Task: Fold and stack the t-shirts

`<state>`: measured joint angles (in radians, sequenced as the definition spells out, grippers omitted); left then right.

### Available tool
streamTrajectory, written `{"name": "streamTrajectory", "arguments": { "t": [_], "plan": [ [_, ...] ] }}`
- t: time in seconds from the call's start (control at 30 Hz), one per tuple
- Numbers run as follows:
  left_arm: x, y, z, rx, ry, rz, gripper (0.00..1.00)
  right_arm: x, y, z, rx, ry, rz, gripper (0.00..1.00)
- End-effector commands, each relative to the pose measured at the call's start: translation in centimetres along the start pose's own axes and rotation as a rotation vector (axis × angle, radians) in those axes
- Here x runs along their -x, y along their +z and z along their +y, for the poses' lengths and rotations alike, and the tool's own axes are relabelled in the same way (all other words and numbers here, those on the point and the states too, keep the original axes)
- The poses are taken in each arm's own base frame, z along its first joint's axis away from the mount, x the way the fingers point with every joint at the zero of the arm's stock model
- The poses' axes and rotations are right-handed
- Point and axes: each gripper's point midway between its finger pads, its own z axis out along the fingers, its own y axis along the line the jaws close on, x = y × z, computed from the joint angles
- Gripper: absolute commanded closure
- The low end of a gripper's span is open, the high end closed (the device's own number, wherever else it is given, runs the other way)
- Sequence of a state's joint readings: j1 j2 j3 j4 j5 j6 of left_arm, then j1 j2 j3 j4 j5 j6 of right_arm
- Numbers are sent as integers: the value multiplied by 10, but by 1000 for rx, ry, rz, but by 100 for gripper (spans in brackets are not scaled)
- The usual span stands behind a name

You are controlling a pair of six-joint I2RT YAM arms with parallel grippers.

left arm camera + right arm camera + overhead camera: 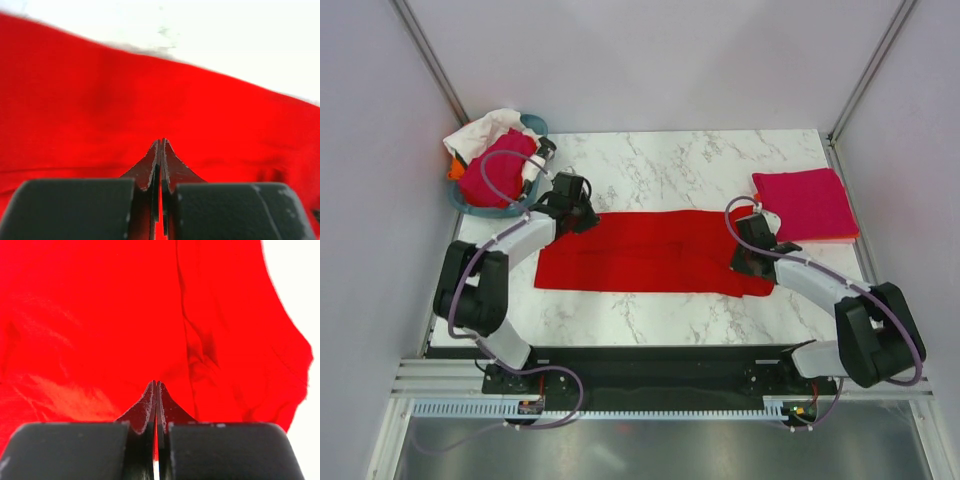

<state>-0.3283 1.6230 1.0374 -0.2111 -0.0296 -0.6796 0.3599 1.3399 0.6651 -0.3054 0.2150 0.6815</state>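
Note:
A bright red t-shirt point(650, 250), folded into a long strip, lies across the middle of the marble table point(670, 160). My left gripper point(588, 218) is at the strip's far left corner, with its jaws shut and the tips above the red cloth point(100, 100). At the strip's right end, my right gripper point(748, 265) is also shut, just over the red cloth point(100, 315) near its edge. In the wrist views, both the left gripper point(161, 142) and the right gripper point(156, 384) show their fingertips meeting. A folded magenta-pink t-shirt point(805, 203) lies at the right.
A teal tub point(470, 205) at the far left corner holds a crumpled pink shirt point(490, 175), a white one point(485, 128) and a bit of orange cloth point(455, 170). An orange edge point(820, 240) shows under the folded pink shirt. White walls enclose the table.

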Motion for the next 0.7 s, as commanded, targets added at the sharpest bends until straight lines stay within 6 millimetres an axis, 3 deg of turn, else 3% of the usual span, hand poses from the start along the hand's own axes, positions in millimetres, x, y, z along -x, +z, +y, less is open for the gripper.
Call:
{"name": "streamTrajectory", "arguments": {
  "t": [0.0, 0.13, 0.17, 0.3, 0.43, 0.53, 0.57, 0.63, 0.67],
  "plan": [
    [7, 20, 27, 121, 24, -10, 98, 21, 7, 18, 30, 14, -33, 100],
    [0, 48, 39, 162, -6, 41, 98, 26, 11, 28, 39, 13, -24, 100],
    [2, 51, 35, 150, -9, 49, 98, 25, 13, 29, 42, 14, -14, 100],
    [-5, 61, 50, 193, -14, 80, 98, 14, 26, 24, 12, 7, 25, 100],
    [-17, 61, 64, 239, -4, 98, 98, 4, 46, 23, -12, 3, 75, 100],
    [-32, 48, 70, 247, -33, 121, 98, 4, 60, 25, -29, 21, 100, 100],
    [-48, 44, 79, 263, -34, 145, 98, 6, 63, 25, -36, 35, 103, 100],
    [-53, 32, 76, 249, -34, 139, 98, 13, 70, 25, -45, 63, 95, 100],
    [-68, 26, 82, 259, -29, 160, 98, 17, 73, 25, -51, 70, 88, 100]
  ]
}}
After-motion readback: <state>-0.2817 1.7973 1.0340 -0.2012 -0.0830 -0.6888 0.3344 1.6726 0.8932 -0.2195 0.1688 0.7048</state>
